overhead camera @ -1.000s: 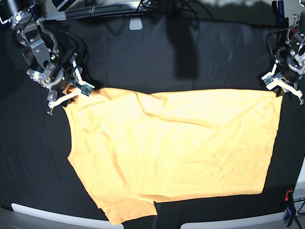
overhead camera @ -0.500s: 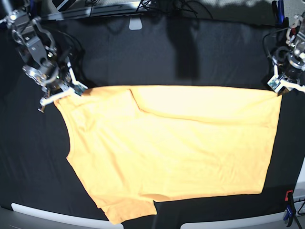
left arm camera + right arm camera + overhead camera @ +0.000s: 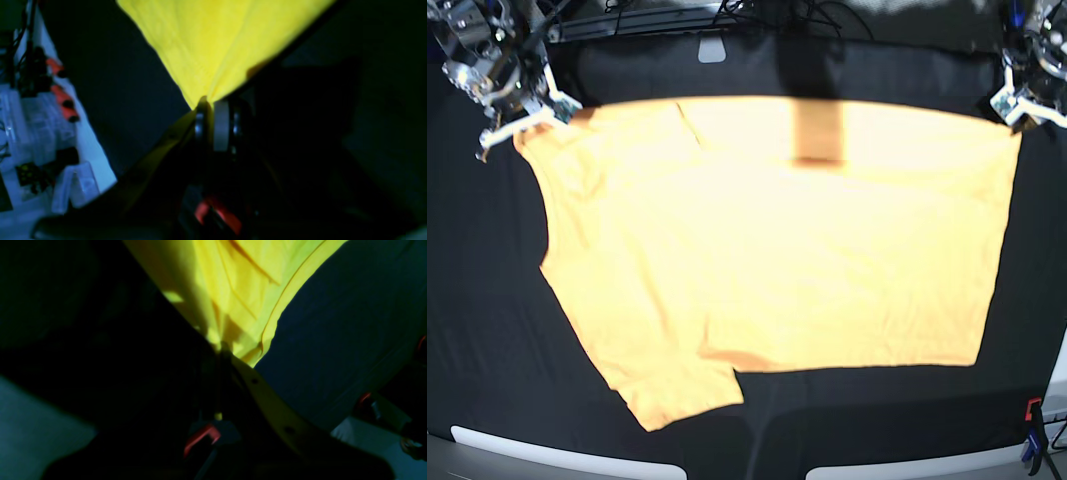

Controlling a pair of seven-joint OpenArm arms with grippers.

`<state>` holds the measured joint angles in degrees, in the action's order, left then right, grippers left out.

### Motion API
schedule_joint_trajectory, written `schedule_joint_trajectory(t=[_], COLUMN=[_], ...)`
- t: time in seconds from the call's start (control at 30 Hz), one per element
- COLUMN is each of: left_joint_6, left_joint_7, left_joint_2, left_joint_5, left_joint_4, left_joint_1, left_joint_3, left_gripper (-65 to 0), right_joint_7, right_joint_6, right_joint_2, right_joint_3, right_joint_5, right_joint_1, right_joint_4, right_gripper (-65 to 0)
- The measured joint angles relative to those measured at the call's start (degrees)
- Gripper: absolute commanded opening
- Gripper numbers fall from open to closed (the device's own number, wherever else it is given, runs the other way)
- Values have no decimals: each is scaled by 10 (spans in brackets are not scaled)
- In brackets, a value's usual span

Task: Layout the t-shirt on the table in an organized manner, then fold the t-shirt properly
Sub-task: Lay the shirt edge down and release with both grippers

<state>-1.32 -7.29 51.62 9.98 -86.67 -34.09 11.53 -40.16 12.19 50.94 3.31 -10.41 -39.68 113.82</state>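
The pale yellow-orange t-shirt (image 3: 767, 240) is stretched wide over the black table (image 3: 487, 330), its far edge lifted and taut between both grippers. My right gripper (image 3: 519, 120) at the far left is shut on the shirt's far left corner; the right wrist view shows the fabric (image 3: 233, 290) bunching into the shut jaws (image 3: 222, 350). My left gripper (image 3: 1017, 110) at the far right is shut on the far right corner; the left wrist view shows cloth (image 3: 213, 36) pinched at the fingertips (image 3: 206, 103). A sleeve (image 3: 677, 395) hangs at the near left.
A red and blue clamp (image 3: 1031, 435) sits at the table's near right edge. White rails (image 3: 557, 455) run along the near edge. Cables and hardware (image 3: 677, 15) line the far edge. A shadow bar (image 3: 817, 130) falls on the shirt's top.
Both grippers have moved toward the far edge, pulling the shirt's top edge up and back. The shirt has shifted farther and spread flatter, with its wrinkles drawn out.
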Motion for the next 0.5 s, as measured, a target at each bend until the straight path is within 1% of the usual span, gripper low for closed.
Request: schedule_joint_trajectory(t=[0.1,0.23,0.4,0.47,0.5], left_joint_6=[-4,-12,-17,-17,-17], left_joint_7=[0,10,42,43,43], left_joint_2=[0,0,0,0,0], left_joint_5=[-3,-6,-7,-7,-7], left_joint_4=[-25,-54,-70,-73,-75], left_joint_1=[-47,-112,-173,-178,-176], left_joint_3=[-27,-77,-119,-122,-122], left_gripper=[-650,-650,-650,-650,-650], right_joint_7=[0,1,2,0,-2], right_joint_6=[0,0,0,-12,-13], right_joint_2=[0,-4,-32,-43,-49], right_joint_3=[-33,-66,-82,-83,-83], right_joint_5=[0,0,-10,-9,-9], right_joint_1=[-51,-100,-116,-116,-116], right_joint_4=[11,22,25,25,25], right_gripper=[-650,-650,-650,-650,-650])
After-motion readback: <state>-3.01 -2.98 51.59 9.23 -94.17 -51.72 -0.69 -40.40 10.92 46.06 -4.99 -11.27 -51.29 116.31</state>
